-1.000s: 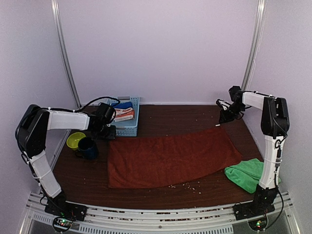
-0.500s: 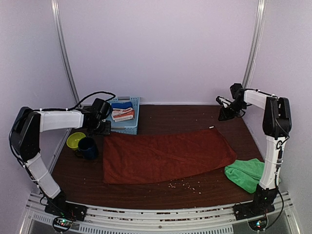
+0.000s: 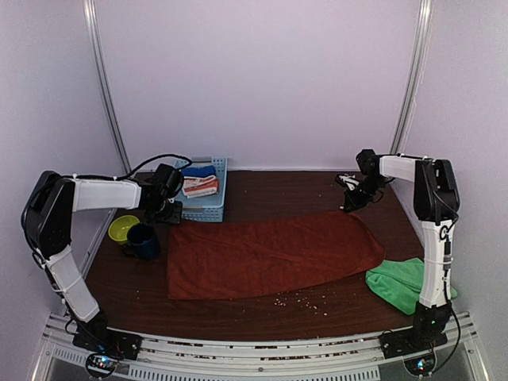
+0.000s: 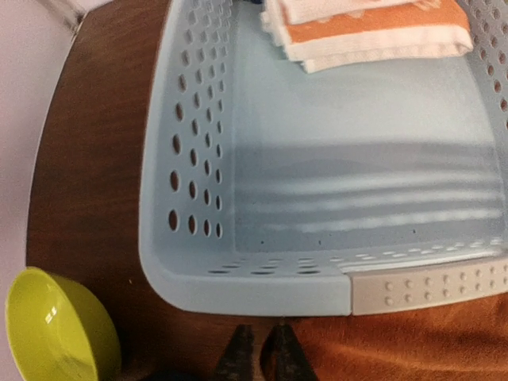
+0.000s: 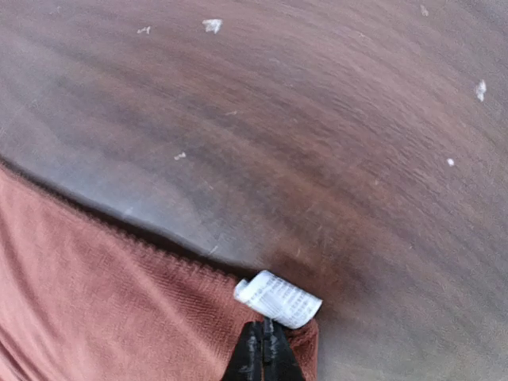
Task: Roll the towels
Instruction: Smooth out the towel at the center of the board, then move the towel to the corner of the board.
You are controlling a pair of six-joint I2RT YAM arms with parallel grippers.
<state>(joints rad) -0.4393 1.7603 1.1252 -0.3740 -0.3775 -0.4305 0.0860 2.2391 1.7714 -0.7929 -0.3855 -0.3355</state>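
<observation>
Presently spread flat for rolling: rust-brown cloth towel (image 3: 270,254), tagged one-o'clock corner clenched by right gripper (image 5: 262,345); left gripper (image 4: 259,351) at ten-o'clock corner, grip indiscernible.

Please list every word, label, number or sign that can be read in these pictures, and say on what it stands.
No text can be read in any view.
On the white tag at the corner of the rust towel: rows of fine print, too small and blurred to read.
On the blue basket, the striped cloth and the yellow-green cup: no writing seen.
</observation>
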